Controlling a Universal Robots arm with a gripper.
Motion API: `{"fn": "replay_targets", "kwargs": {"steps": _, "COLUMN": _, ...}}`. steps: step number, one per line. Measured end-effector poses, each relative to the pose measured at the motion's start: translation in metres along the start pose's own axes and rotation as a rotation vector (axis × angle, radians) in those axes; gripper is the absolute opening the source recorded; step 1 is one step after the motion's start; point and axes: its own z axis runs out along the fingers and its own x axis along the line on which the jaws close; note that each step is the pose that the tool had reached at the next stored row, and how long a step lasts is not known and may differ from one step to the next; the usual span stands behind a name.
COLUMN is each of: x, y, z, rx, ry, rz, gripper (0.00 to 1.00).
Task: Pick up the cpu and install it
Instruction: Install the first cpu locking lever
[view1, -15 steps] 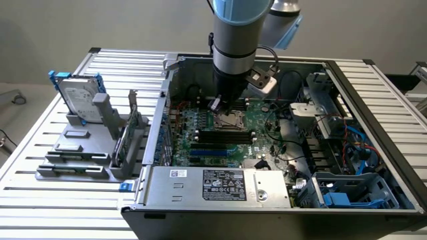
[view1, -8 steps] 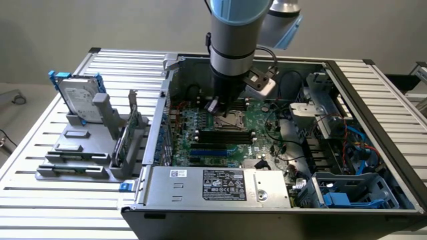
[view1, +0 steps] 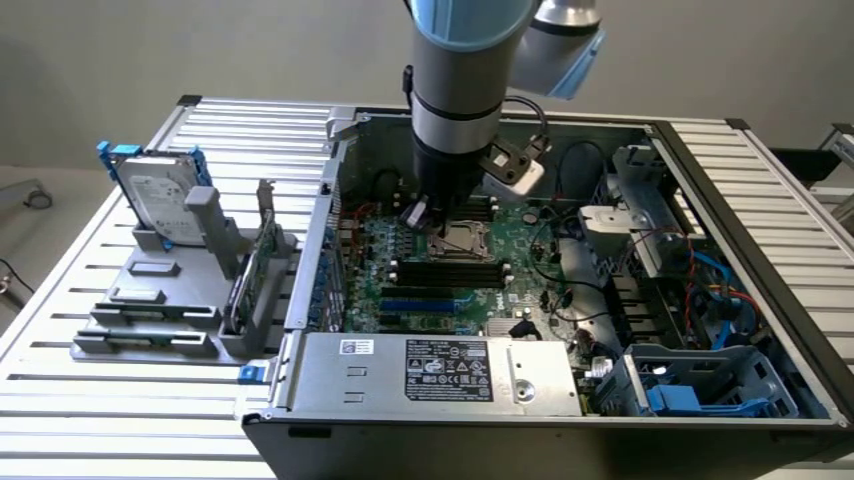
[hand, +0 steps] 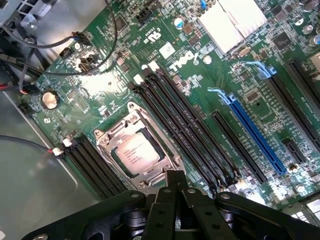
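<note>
Inside the open grey computer case (view1: 747, 250), the small square CPU with its dull silver-grey metal top (hand: 135, 152) lies flat within the dark metal-framed motherboard socket (hand: 107, 137). It sits level and square to the frame, so it appears already seated; the frame surrounds it on all sides and locates it on the green motherboard (hand: 100, 95). The black memory slots (hand: 190, 125) run just beside the socket, which limits the room for a descent on that side.

The black gripper (hand: 172, 187) is directly above the socket edge nearest the slots. Its jaws are fully closed, finger against finger, and hold nothing; the CPU is apart from them, resting in the socket.

In the exterior view, the silver and blue arm (view1: 461, 60) descends almost vertically into the case, with the wrist tilted slightly off straight down so that the gripper (view1: 422, 218) meets the board at a slight angle. This pose keeps the arm clear of the case walls and of the cabling.

On the slatted metal desk (view1: 80, 400), the silver hard drive with blue bracket (view1: 158, 200) stands upright in a grey fixture (view1: 147, 320), well apart from the case.
</note>
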Motion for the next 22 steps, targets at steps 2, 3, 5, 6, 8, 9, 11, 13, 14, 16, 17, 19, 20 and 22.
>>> {"fn": "replay_targets", "kwargs": {"steps": 2, "x": -0.003, "y": -0.0018, "z": -0.0001, "rx": 0.0004, "ry": -0.0002, "rz": 0.000, "gripper": 0.11}}
{"fn": "replay_targets", "kwargs": {"steps": 3, "x": -0.004, "y": -0.0018, "z": 0.0000, "rx": 0.0004, "ry": -0.0001, "rz": 0.000, "gripper": 0.11}}
{"fn": "replay_targets", "kwargs": {"steps": 5, "x": -0.004, "y": -0.0018, "z": 0.0003, "rx": 0.0004, "ry": -0.0004, "rz": 0.000, "gripper": 0.11}}
{"fn": "replay_targets", "kwargs": {"steps": 6, "x": -0.004, "y": -0.0018, "z": 0.0005, "rx": 0.0002, "ry": -0.0003, "rz": 0.000, "gripper": 0.11}}
{"fn": "replay_targets", "kwargs": {"steps": 8, "x": -0.004, "y": -0.0017, "z": 0.0008, "rx": -0.0005, "ry": 0.0003, "rz": 0.000, "gripper": 0.11}}
{"fn": "replay_targets", "kwargs": {"steps": 9, "x": -0.004, "y": -0.0017, "z": 0.0013, "rx": -0.0011, "ry": 0.0013, "rz": 0.000, "gripper": 0.11}}
{"fn": "replay_targets", "kwargs": {"steps": 11, "x": -0.004, "y": -0.0015, "z": 0.0027, "rx": -0.0031, "ry": 0.0026, "rz": -0.001, "gripper": 0.11}}
{"fn": "replay_targets", "kwargs": {"steps": 13, "x": -0.005, "y": -0.0012, "z": 0.0051, "rx": -0.0042, "ry": 0.0034, "rz": -0.001, "gripper": 0.11}}
{"fn": "replay_targets", "kwargs": {"steps": 14, "x": -0.005, "y": -0.0012, "z": 0.0068, "rx": -0.0043, "ry": 0.0037, "rz": -0.001, "gripper": 0.11}}
{"fn": "replay_targets", "kwargs": {"steps": 16, "x": -0.006, "y": -0.0013, "z": 0.0096, "rx": -0.0044, "ry": 0.0035, "rz": -0.001, "gripper": 0.11}}
{"fn": "replay_targets", "kwargs": {"steps": 17, "x": -0.007, "y": -0.0014, "z": 0.0105, "rx": -0.0044, "ry": 0.0034, "rz": -0.001, "gripper": 0.11}}
{"fn": "replay_targets", "kwargs": {"steps": 19, "x": -0.007, "y": -0.0018, "z": 0.0119, "rx": -0.0044, "ry": 0.0036, "rz": -0.001, "gripper": 0.11}}
{"fn": "replay_targets", "kwargs": {"steps": 20, "x": -0.008, "y": -0.0018, "z": 0.0124, "rx": -0.0043, "ry": 0.0034, "rz": -0.001, "gripper": 0.11}}
{"fn": "replay_targets", "kwargs": {"steps": 22, "x": -0.008, "y": -0.0021, "z": 0.0133, "rx": -0.0041, "ry": 0.0033, "rz": -0.001, "gripper": 0.11}}
